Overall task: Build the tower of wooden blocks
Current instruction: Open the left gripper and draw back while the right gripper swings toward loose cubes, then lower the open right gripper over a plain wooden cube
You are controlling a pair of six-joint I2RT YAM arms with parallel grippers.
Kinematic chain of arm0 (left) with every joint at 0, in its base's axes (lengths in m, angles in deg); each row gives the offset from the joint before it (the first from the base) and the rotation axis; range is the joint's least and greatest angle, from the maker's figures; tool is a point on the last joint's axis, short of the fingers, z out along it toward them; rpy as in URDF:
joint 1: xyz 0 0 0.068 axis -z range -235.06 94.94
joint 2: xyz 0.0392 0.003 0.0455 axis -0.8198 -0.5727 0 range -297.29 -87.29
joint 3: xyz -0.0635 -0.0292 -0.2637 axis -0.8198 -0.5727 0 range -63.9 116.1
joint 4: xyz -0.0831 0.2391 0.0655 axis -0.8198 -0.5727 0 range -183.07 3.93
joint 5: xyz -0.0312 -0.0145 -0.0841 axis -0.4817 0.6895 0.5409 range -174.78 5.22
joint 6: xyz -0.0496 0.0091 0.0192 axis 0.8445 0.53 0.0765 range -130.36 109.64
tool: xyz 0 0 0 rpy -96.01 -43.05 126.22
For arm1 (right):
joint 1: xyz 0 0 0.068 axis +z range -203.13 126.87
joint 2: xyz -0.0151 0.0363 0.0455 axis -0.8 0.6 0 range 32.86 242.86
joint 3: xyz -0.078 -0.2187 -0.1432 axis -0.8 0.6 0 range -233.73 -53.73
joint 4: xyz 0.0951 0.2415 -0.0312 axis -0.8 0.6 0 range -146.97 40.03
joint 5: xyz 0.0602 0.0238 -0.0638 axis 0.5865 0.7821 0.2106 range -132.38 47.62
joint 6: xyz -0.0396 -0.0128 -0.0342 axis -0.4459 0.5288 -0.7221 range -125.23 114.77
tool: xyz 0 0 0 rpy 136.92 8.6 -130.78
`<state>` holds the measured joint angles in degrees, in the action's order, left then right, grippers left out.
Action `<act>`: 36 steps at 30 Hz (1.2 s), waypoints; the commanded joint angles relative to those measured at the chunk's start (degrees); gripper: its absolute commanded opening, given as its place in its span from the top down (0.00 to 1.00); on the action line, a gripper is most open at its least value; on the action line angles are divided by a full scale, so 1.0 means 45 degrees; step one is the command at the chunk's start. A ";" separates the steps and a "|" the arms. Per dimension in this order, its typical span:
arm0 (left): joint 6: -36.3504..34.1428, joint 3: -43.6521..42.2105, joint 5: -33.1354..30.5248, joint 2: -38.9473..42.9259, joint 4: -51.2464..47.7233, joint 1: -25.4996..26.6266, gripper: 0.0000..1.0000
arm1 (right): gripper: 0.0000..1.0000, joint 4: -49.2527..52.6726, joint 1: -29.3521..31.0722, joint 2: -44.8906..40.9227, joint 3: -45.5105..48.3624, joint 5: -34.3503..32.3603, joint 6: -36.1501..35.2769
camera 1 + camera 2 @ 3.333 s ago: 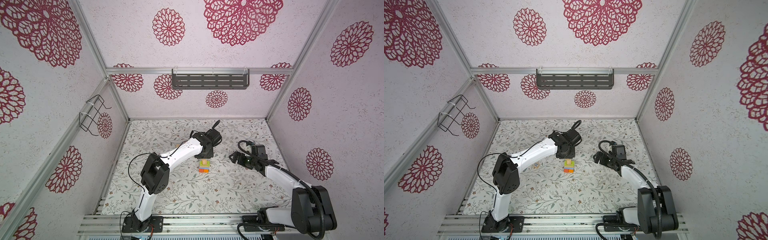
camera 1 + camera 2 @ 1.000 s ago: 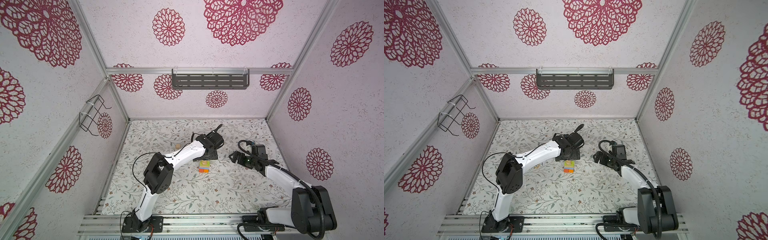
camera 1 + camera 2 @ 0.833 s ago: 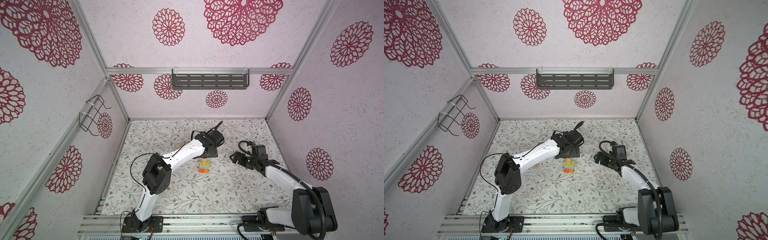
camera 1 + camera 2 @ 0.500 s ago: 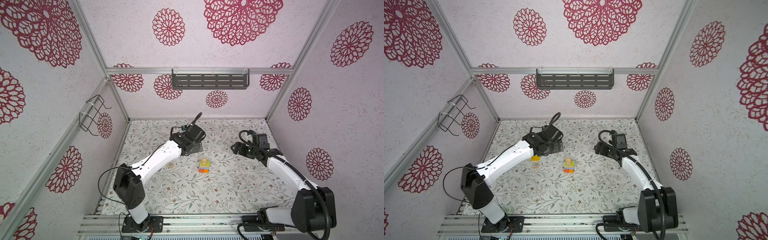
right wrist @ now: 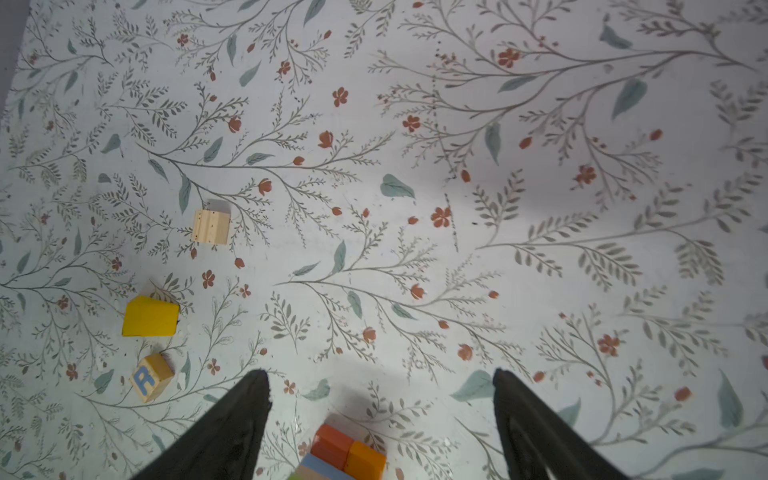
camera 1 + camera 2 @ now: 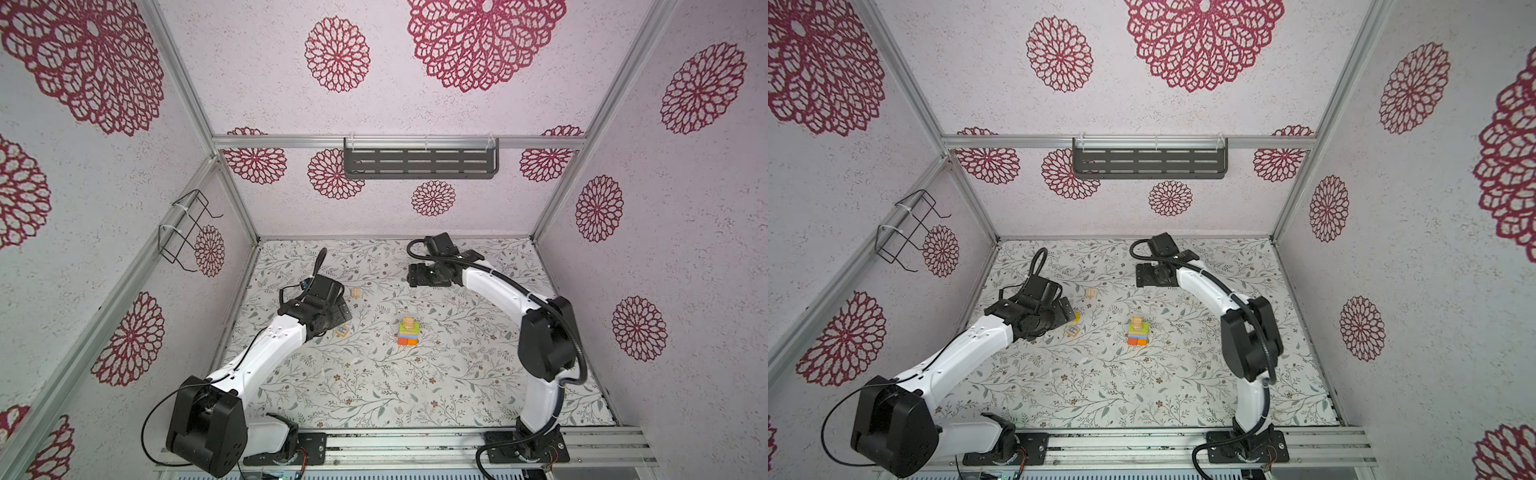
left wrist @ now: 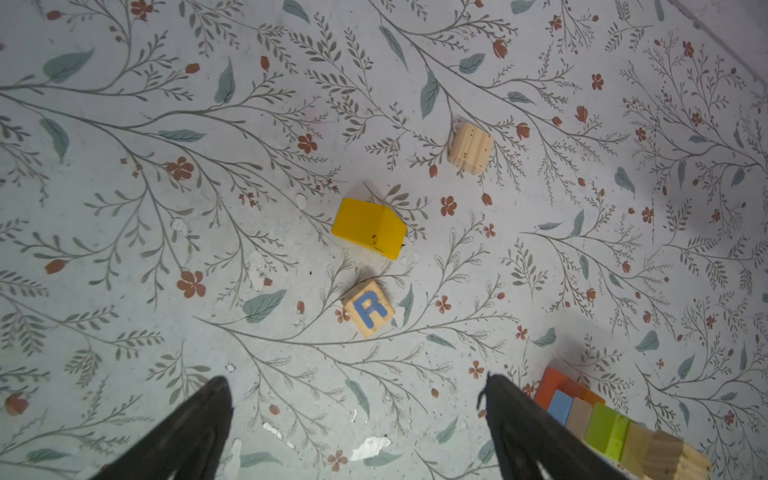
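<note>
A short tower (image 6: 408, 332) of coloured blocks stands in the middle of the table (image 6: 374, 386), with an orange base and a wooden block on top. Left of it, well apart, lie a yellow roof piece (image 7: 369, 228), a letter cube (image 7: 368, 307) and a plain wooden block (image 7: 469, 151), likely waiting to be stacked. The left gripper (image 7: 357, 386) hovers near them, jaws spread and empty, drawing away to the left from the tower. The right gripper (image 5: 380, 378) hangs farther back, jaws spread and empty. A wall shelf (image 6: 419, 164) and a wire basket (image 6: 183, 232) show nothing inside.
</note>
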<state>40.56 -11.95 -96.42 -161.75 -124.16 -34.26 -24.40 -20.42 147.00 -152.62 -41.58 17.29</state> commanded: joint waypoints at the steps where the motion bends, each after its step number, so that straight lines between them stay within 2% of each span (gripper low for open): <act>1: 0.0032 -0.1008 0.0498 0.0607 0.1462 -0.0522 0.03 | 0.14 0.0903 0.0705 0.1092 -0.1943 -0.0991 0.0397; 8: 0.0078 -0.3458 0.1531 0.1843 0.2933 -0.1971 0.03 | 0.22 0.2325 0.1947 0.4938 -0.7299 -0.1418 0.0920; 11: -0.0054 -0.4012 0.1524 0.2268 0.3231 -0.2356 0.03 | 0.25 0.2287 0.2399 0.6067 -0.8668 -0.1503 0.1244; 21: -0.0336 -0.4834 0.2035 0.2480 0.3882 -0.2902 0.03 | 0.27 -0.0036 0.3434 0.7089 -0.8869 -0.1907 0.1726; 36: -0.0377 -0.4979 0.2547 0.2560 0.4132 -0.3194 0.03 | 0.33 -0.0989 0.3754 0.8100 -0.8885 -0.2905 0.2299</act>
<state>39.11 -33.85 -85.25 -150.93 -107.11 -48.01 -27.70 -3.92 183.33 -190.76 -51.92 26.10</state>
